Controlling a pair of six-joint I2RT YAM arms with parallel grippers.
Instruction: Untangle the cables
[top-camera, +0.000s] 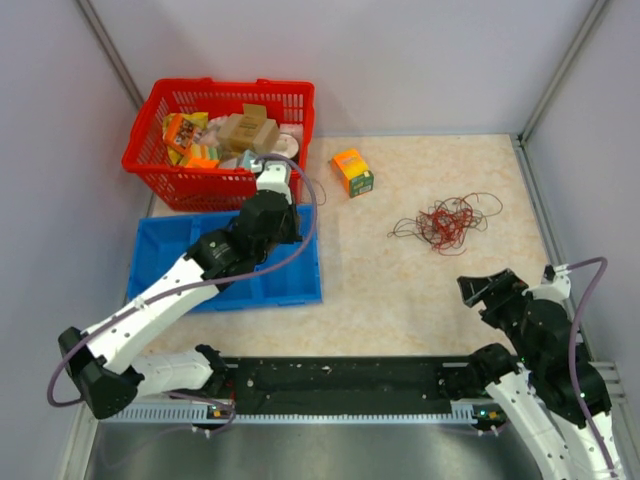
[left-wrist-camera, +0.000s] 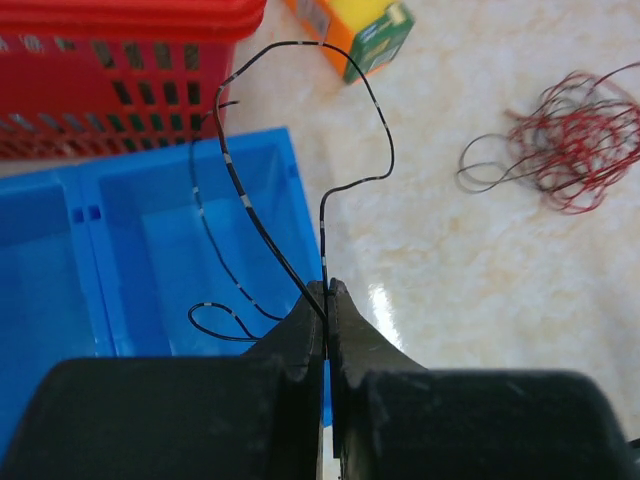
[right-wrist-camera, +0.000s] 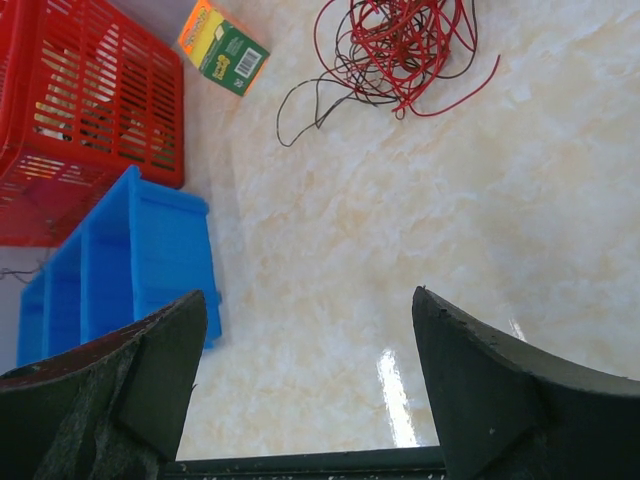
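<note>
My left gripper (left-wrist-camera: 326, 290) is clamped on one black strand (left-wrist-camera: 352, 180) over the blue bin (left-wrist-camera: 150, 250). My right gripper (right-wrist-camera: 310, 320) is agape, empty. The cables (top-camera: 445, 222) sit centre-right, hair-light and floppy; I'd pinch a loose outer loop.

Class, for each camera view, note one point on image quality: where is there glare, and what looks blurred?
Top external: even light, soft shadows. Left wrist: glare streak on the table beside the blurred left tool; black wire sharp. Right wrist: glare near the bottom, right tool fingers blurred.
</note>
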